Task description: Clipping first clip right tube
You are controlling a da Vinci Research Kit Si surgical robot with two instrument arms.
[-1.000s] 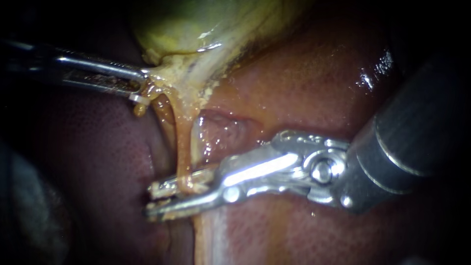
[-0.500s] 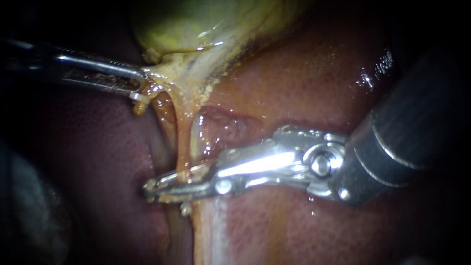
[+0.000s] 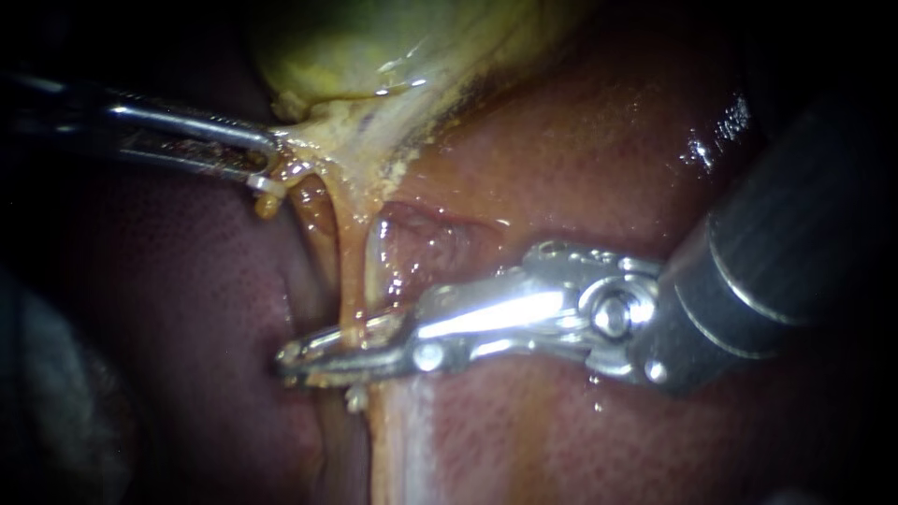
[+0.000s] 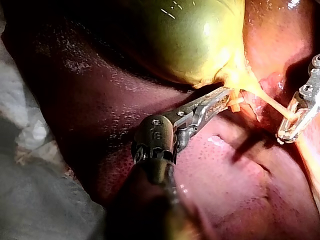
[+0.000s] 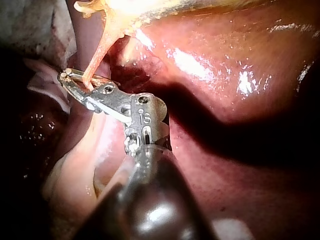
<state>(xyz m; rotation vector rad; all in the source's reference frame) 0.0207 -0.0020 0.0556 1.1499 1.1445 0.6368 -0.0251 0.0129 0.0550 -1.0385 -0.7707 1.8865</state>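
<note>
Gallbladder (image 3: pixel 374 47) was yellow-green, fading to cream-yellow at its lower end. Liver (image 3: pixel 580 159) was red-brown, finely stippled, with white glossy glints; a pale pink-white stripe ran on it lower down. Tube (image 3: pixel 348 281) was amber-orange. Right instrument (image 3: pixel 323 357) was bright silver at the tip, dark grey on the shaft. Left instrument (image 3: pixel 267 173) was silver, flecked brown. Cloth (image 4: pixel 30 150) was grey-white.
</note>
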